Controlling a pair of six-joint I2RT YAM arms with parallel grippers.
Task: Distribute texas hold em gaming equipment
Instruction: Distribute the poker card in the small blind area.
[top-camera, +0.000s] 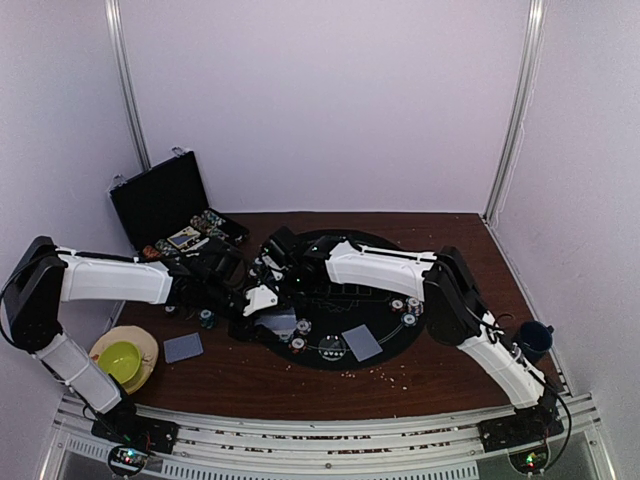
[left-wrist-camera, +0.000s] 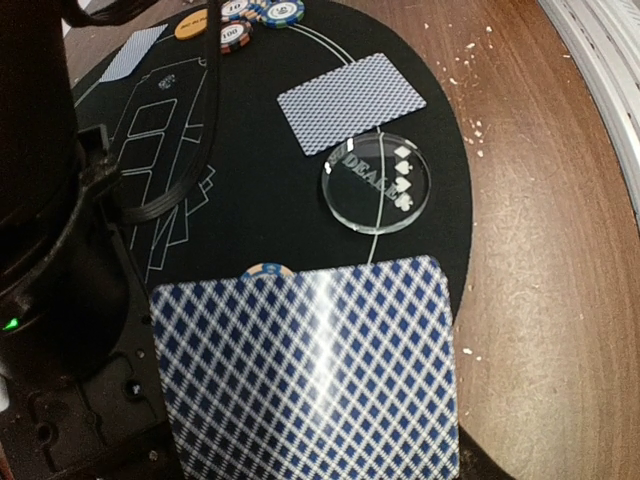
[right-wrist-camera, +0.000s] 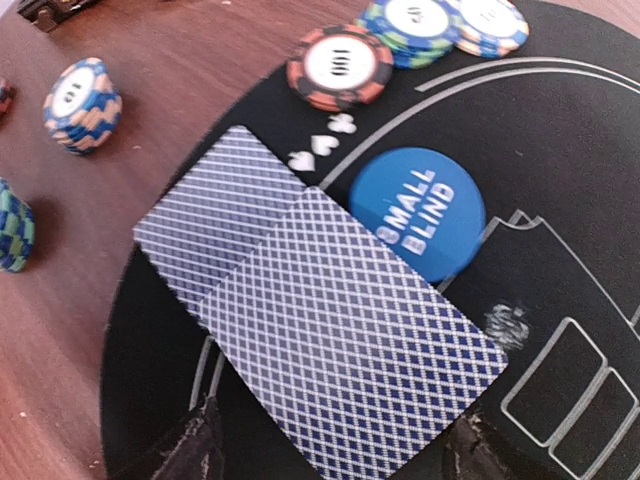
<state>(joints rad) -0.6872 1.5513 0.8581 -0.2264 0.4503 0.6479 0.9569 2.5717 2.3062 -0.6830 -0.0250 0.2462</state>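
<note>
In the left wrist view a blue-diamond-backed playing card (left-wrist-camera: 305, 370) fills the lower frame, and my left gripper (top-camera: 268, 315), hidden behind it, is shut on it. I cannot tell how many cards it holds. Beyond it on the black mat (left-wrist-camera: 250, 180) lie a clear dealer button (left-wrist-camera: 376, 183) and a card (left-wrist-camera: 350, 102). My right gripper (right-wrist-camera: 335, 455) is open low over the mat's left edge. Its fingertips (right-wrist-camera: 190, 450) stand on either side of two overlapped cards (right-wrist-camera: 350, 340) beside a blue small-blind button (right-wrist-camera: 418, 213). Red (right-wrist-camera: 340, 66) and green chips (right-wrist-camera: 410, 22) lie behind.
The open black case (top-camera: 160, 205) stands at the back left. Chip stacks (right-wrist-camera: 82, 103) sit on the wood left of the mat. A loose card (top-camera: 183, 347) and a yellow-green bowl (top-camera: 120, 360) lie front left. A dark blue mug (top-camera: 533, 340) stands far right.
</note>
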